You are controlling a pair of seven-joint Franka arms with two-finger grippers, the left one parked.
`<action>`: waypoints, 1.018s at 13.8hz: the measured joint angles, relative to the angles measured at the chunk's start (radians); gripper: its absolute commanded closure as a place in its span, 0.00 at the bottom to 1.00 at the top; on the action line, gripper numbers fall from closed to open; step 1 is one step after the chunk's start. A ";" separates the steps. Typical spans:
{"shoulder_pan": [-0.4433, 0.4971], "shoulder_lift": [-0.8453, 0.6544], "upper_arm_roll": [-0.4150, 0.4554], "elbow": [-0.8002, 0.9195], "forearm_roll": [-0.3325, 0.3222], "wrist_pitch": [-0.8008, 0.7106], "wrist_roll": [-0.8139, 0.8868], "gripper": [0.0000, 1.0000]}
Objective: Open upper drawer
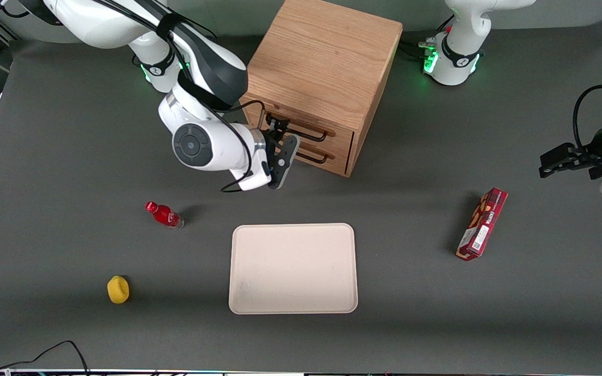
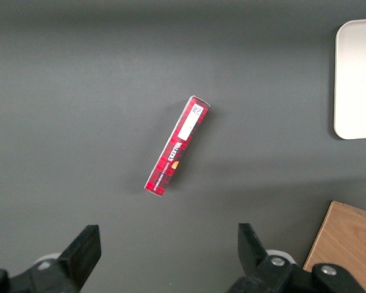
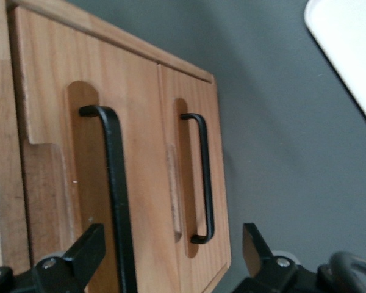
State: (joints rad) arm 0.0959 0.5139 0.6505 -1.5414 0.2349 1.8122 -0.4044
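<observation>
The oak cabinet (image 1: 322,57) stands at the back of the table with two drawers in its front. The upper drawer (image 1: 342,140) has a light wood front (image 3: 49,122) and a black bar handle (image 1: 309,136), which also shows in the right wrist view (image 3: 117,201). The lower drawer's handle (image 3: 204,177) sits below it. Both fronts look shut. My right gripper (image 1: 280,140) is open right in front of the drawers. In the right wrist view, the upper handle lies between the gripper's (image 3: 171,241) fingers, close to one finger (image 3: 88,241) and touching neither.
A cream tray (image 1: 293,269) lies nearer the front camera than the cabinet. A red bottle (image 1: 165,214) and a yellow object (image 1: 118,289) lie toward the working arm's end. A red box (image 1: 482,223), also in the left wrist view (image 2: 177,143), lies toward the parked arm's end.
</observation>
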 measured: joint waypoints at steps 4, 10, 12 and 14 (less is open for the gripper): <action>0.000 -0.001 0.018 -0.025 -0.001 0.000 0.000 0.00; 0.004 -0.001 0.022 -0.048 -0.001 0.032 0.000 0.00; 0.004 0.000 0.022 -0.057 -0.011 0.039 0.000 0.00; 0.004 0.009 0.022 -0.061 -0.047 0.051 0.000 0.00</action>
State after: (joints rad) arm 0.0999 0.5226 0.6720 -1.6026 0.1878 1.8633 -0.4044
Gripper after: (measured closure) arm 0.000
